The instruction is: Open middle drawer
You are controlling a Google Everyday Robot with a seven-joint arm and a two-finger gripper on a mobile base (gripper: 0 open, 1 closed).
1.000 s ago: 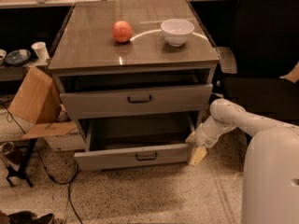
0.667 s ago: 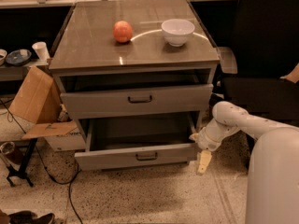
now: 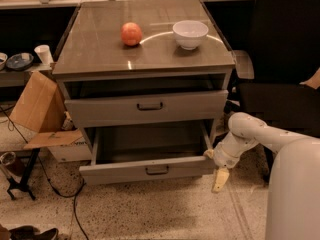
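table (image 3: 100,54): grey glossy top, carrying fruit and bowl
fruit (image 3: 131,34): round, red-orange, left of the bowl and apart from it
bowl (image 3: 190,34): white, upright, toward the top's right rear
upper drawer (image 3: 200,106): tall grey front, black handle, dark gap above it
box (image 3: 37,104): cardboard, leaning, left of the table
cup (image 3: 44,54): white, on a low shelf at far left
chair (image 3: 285,59): black, right of the table
floor (image 3: 150,214): speckled, with a black cable at left
tool (image 3: 218,180): low, right of the table, just above the floor
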